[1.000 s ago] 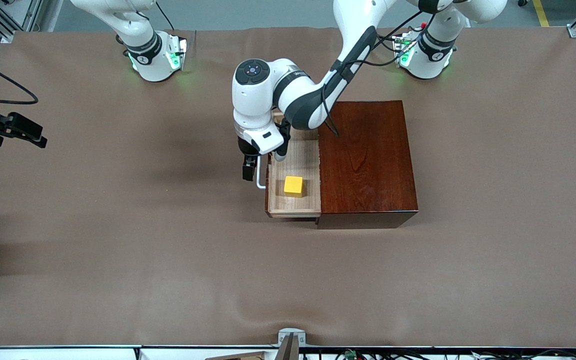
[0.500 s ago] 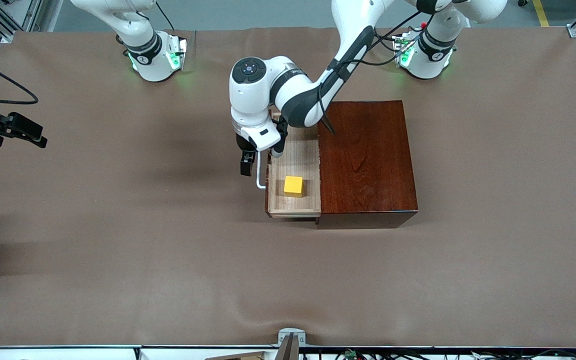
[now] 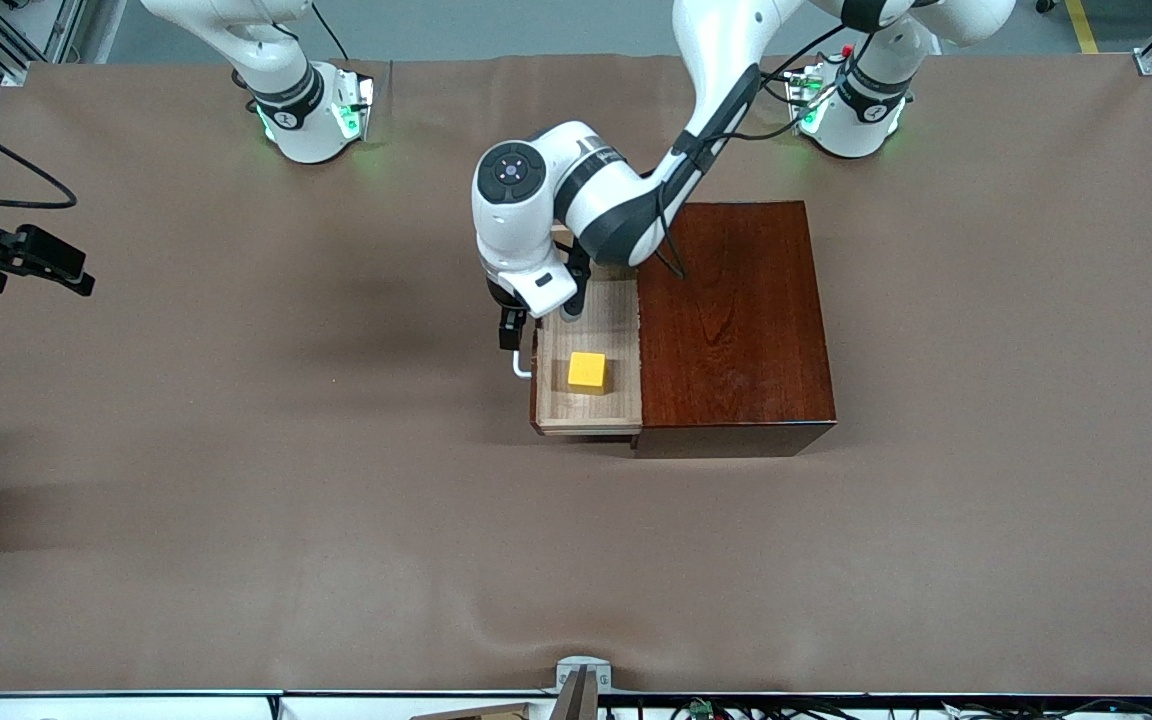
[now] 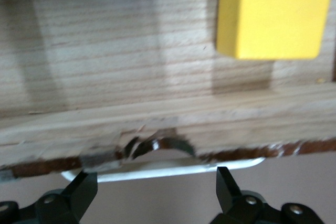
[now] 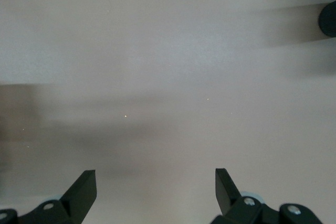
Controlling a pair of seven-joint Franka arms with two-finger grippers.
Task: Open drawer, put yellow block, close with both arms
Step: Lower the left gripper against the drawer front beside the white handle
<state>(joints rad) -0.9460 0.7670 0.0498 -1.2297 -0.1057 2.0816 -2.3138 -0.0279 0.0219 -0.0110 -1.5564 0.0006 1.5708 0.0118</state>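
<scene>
The drawer stands pulled out of the dark red-brown box, toward the right arm's end of the table, and the yellow block already lies on its pale floor, in the part of the tray nearer the front camera. So what remains, by my judgement, is the closing push. The left gripper hangs just outside the drawer's dark front, at the white handle; in the left wrist view its fingers stand spread apart with the handle bar between them and nothing gripped. The drawer slides along the line from handle to box, so the push must run straight from the gripper toward the box, square to the drawer front. The left arm is by far the nearer to the drawer. The right gripper waits well away from the drawer over bare table covering, its fingers wide apart and empty.
</scene>
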